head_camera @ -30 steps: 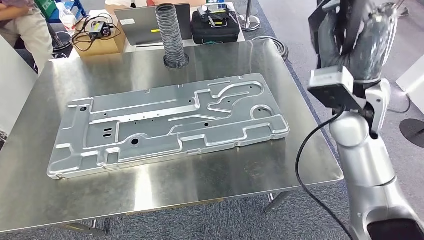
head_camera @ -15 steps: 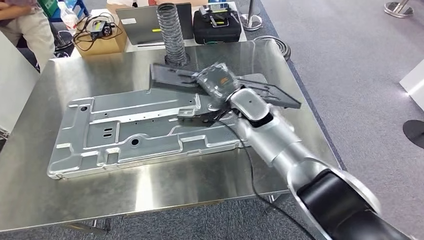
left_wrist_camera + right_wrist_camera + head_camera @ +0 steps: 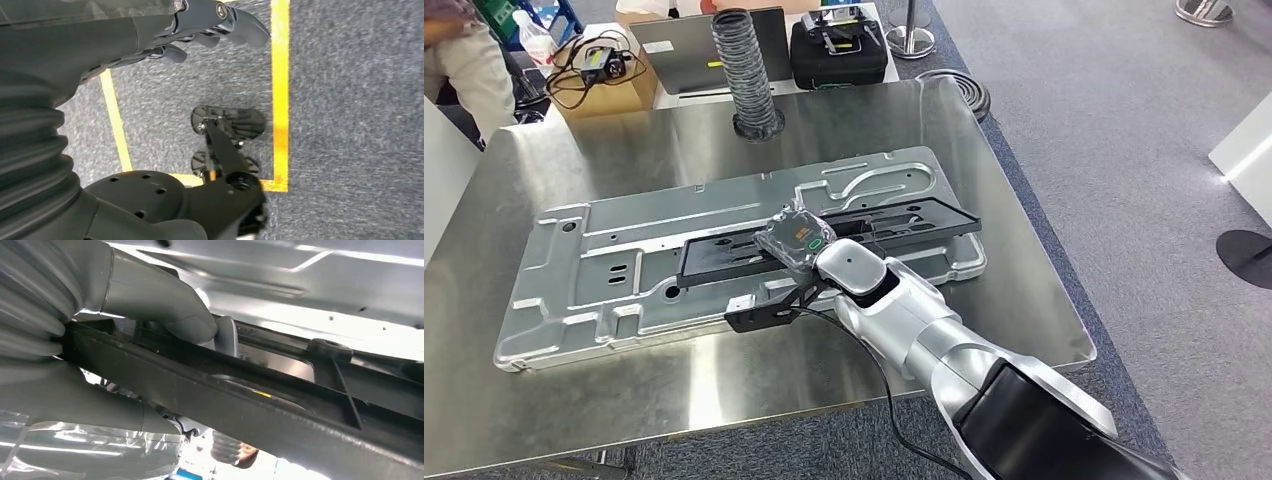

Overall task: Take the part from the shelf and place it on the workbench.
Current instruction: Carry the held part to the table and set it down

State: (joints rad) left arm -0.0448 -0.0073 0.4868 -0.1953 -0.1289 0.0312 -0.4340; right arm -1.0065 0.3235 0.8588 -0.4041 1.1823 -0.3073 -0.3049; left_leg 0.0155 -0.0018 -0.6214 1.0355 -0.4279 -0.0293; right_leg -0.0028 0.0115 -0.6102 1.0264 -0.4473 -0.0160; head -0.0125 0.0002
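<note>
Head view: part (image 3: 894, 219) apparently under right hand (image 3: 796, 238)

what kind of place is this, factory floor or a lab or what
Probably a workshop or robot test area set up like a factory station: a stainless steel workbench carrying a large stamped silver metal panel, a grey ribbed flexible hose standing behind it, and yellow tape lines on grey carpet.

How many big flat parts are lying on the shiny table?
2. A large silver stamped panel lies across the workbench, and a long black part sits on top of it, held by the right hand. None seems hidden.
</note>
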